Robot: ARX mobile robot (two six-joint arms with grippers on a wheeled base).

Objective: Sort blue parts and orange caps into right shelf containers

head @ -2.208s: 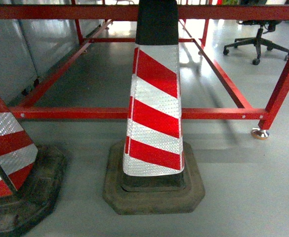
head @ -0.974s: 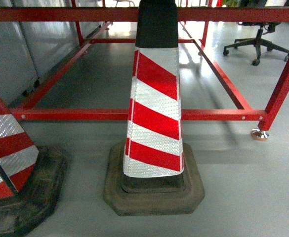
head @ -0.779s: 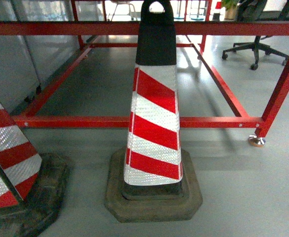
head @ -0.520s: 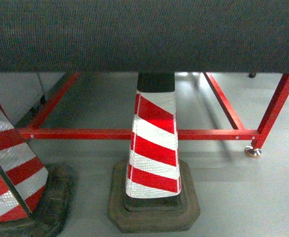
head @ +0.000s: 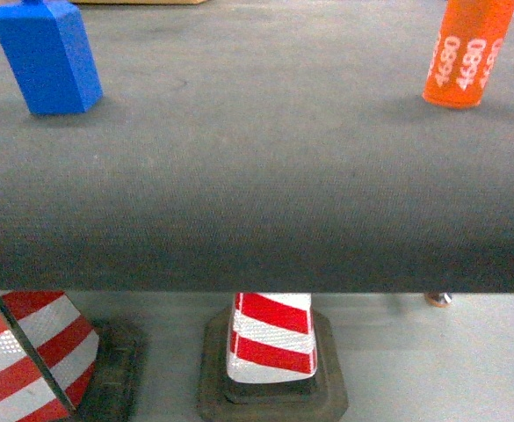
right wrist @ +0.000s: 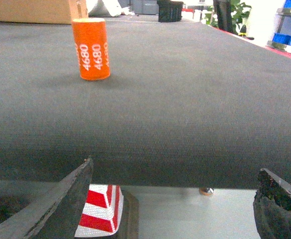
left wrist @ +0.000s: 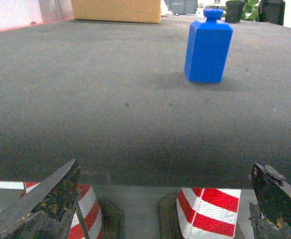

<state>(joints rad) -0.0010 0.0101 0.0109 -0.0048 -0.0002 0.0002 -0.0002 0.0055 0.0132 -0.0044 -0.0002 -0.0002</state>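
1. The left gripper (left wrist: 160, 209) is hanging low at the near edge of the table (head: 257, 176), its two dark, scuffed fingers (left wrist: 46, 204) spread wide apart with nothing between them.
2. The right gripper (right wrist: 170, 209) is holding the same low pose at the table's near edge, its worn fingers (right wrist: 60, 204) likewise standing far apart and gripping nothing.
3. Neither gripper is showing in the head view, which is looking down across the tabletop.
4. The table is wearing a dark grey, finely woven, felt-like cover that is curving down over the front edge.
5. An orange cap (head: 467, 54), a smooth upright cylinder printed with white digits "4680", is standing on the table's far right side, well apart from both grippers.
6. A blue part (head: 47, 54), a glossy square-sided block with a small round knob on top, is standing upright on the far left, well apart from the cap.
7. A brown cardboard box (left wrist: 116, 10) is sitting at the table's far edge, behind the blue part.
8. Red-and-white striped traffic cones (head: 272, 341) with reflective bands and dark rubber bases are standing on the grey floor beneath the table.
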